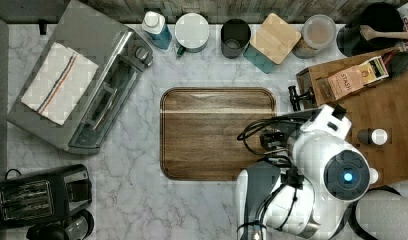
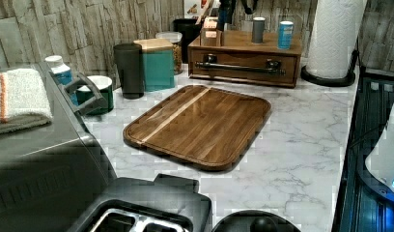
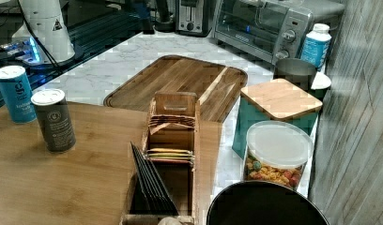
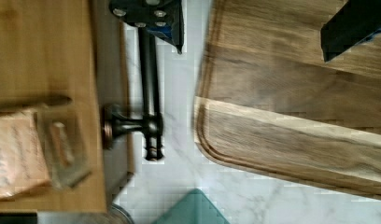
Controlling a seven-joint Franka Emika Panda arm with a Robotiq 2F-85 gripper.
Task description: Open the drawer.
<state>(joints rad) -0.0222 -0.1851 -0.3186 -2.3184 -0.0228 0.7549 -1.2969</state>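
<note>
In the wrist view the black bar handle runs lengthwise along the drawer front, one end post fixed to the wood. One finger of the gripper sits right over the bar and the other hangs well off over the cutting board; the jaws stand wide apart, holding nothing. In the left view the drawer looks shut, flush in its wooden box at the far end of the marble bench. The pull would likely go toward the board, square to the bar.
</note>
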